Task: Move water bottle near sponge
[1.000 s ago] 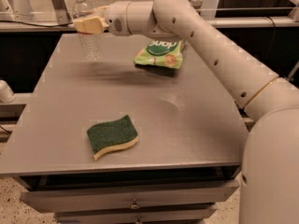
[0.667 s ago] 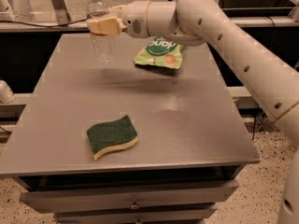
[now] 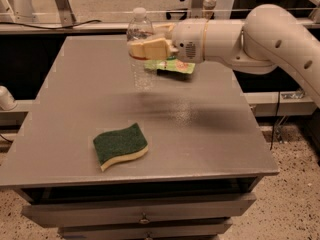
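The arm (image 3: 270, 31) is reaching in over the right edge of the tabletop (image 3: 215, 134), its white forearm lying level above the far half of the surface. The gripper (image 3: 137, 48) is sitting out past the middle, toward the centre of the far edge, and its tan fingers (image 3: 150, 49) are clamped round the water bottle (image 3: 142, 75), pinching the label band about midway up the clear body. The bottle is standing upright in that grip, white cap on top, ribbed lower half hanging below the fingers. Its base looks to be hovering just off the grey surface, with a soft shadow spreading on the table beneath it.

The sponge (image 3: 120, 145) is lying flat near the front edge, left of centre, dark green side up with the pale yellow layer showing along its near side. Bottle and sponge are well apart, with bare tabletop between them.

A light-green snack pouch (image 3: 175, 67) is lying toward the far edge, partly hidden behind the gripper body. Drawer fronts (image 3: 145, 211) are showing below the front edge.
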`<state>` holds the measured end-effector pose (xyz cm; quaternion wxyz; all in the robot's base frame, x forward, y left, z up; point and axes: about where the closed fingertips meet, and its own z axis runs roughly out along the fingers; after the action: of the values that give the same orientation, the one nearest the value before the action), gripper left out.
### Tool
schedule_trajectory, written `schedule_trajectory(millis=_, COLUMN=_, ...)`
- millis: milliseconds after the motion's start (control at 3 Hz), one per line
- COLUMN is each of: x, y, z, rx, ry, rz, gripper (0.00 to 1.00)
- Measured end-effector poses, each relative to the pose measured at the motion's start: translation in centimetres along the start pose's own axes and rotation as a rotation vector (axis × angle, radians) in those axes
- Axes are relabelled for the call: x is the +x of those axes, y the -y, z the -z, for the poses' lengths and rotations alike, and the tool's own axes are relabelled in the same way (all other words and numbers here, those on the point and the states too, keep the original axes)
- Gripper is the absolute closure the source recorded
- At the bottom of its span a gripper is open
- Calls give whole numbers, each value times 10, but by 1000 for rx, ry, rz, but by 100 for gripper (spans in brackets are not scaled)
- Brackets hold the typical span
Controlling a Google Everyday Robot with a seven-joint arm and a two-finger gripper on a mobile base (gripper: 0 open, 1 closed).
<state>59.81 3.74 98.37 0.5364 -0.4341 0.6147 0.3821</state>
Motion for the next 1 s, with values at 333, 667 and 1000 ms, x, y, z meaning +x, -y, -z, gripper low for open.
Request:
schedule_trajectory(millis=333, x=20, y=-27, z=45, rx=30, ry=-38, rz=-41, gripper=100)
schedule_trajectory(millis=667, x=32, y=-49, z=72, rx=55, ry=-60, rz=-75, gripper=100)
schedule_trajectory(millis=1000, x=36, y=-66, z=87, rx=69, ry=-60, rz=-95, gripper=100)
